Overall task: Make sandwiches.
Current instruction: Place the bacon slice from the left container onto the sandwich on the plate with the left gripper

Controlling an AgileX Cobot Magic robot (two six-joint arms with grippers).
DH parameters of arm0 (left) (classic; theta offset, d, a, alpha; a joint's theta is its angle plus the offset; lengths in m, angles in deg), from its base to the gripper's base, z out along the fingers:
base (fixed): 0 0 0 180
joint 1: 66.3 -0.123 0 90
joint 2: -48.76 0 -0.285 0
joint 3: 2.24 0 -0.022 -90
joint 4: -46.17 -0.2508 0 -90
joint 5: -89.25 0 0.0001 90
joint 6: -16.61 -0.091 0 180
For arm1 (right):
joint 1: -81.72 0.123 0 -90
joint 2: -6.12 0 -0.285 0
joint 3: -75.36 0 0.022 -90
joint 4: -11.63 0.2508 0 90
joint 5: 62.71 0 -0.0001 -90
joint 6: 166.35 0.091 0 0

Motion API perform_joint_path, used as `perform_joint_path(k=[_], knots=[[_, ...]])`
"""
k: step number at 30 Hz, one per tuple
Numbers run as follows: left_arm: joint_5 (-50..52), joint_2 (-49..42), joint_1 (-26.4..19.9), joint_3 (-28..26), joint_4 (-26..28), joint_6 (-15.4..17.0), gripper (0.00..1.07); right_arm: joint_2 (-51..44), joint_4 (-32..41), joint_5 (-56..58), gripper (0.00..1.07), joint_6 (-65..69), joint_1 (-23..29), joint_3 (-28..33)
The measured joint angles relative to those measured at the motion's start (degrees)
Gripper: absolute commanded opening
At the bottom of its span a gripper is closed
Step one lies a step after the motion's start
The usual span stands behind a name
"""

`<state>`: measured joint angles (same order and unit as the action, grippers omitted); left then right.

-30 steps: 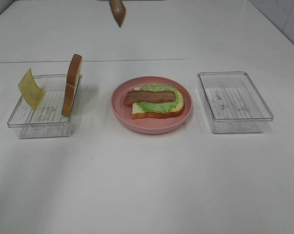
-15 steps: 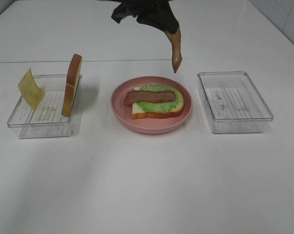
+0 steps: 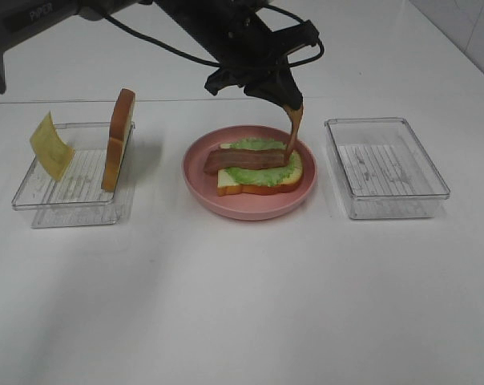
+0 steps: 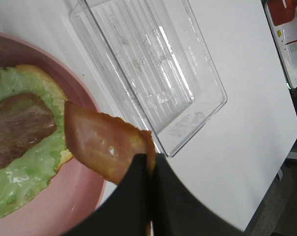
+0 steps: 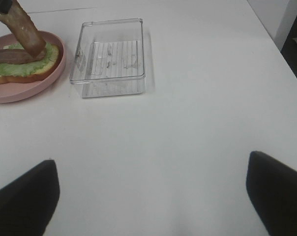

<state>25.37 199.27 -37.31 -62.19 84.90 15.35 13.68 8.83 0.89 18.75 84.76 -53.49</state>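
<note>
Sandwich point(image 3: 266, 180) half built. Left tray point(image 3: 34, 204), nine o'clock of pink plate point(image 3: 250, 210): cheese square point(image 3: 51, 146) and bread slice point(image 3: 118, 139) on edge, unused. On plate: base slice point(image 3: 226, 186), lettuce point(image 3: 262, 172), one bacon strip point(image 3: 246, 160). Left gripper point(image 3: 286, 100) clamped on second bacon strip point(image 3: 293, 128), hanging over stack's three o'clock end. Right tray point(image 3: 390, 207), three o'clock: nothing inside. Right gripper point(image 5: 148, 196): spread wide, holding nothing.

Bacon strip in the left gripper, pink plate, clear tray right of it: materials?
Bacon strip, in the left gripper: likely soft plastic or rubber, slightly glossy; small glints, hangs slightly curved. Pink plate: probably plastic, smooth satin finish; ceramic not excluded. Clear tray: rigid transparent plastic, glossy; table shows through, ribbed floor.
</note>
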Motion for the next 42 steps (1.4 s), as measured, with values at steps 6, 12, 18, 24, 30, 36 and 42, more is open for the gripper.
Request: perform_joint_path(k=[6, 12, 18, 24, 30, 36, 42], knots=[[0.23, 0.97, 0.06, 0.00, 0.34, 0.00, 0.00, 0.00, 0.00, 0.00, 0.96, 0.00, 0.00, 0.00], [0.80, 1.72, 0.06, -0.06, 0.29, 0.06, 0.00, 0.00, 0.00, 0.00, 0.96, 0.00, 0.00, 0.00], [0.97, 2.46, 0.06, -0.06, -4.87, 0.23, 0.00, 0.00, 0.00, 0.00, 0.96, 0.00, 0.00, 0.00], [0.97, 2.46, 0.06, -0.06, -11.97, 2.23, 0.00, 0.00, 0.00, 0.00, 0.96, 0.00, 0.00, 0.00], [0.97, 2.46, 0.06, -0.06, -15.36, 3.50, 0.00, 0.00, 0.00, 0.00, 0.96, 0.00, 0.00, 0.00], [0.97, 2.46, 0.06, -0.06, -19.08, 4.13, 0.00, 0.00, 0.00, 0.00, 0.96, 0.00, 0.00, 0.00], [0.92, 2.46, 0.06, -0.06, -22.23, 4.24, 0.00, 0.00, 0.00, 0.00, 0.96, 0.00, 0.00, 0.00]])
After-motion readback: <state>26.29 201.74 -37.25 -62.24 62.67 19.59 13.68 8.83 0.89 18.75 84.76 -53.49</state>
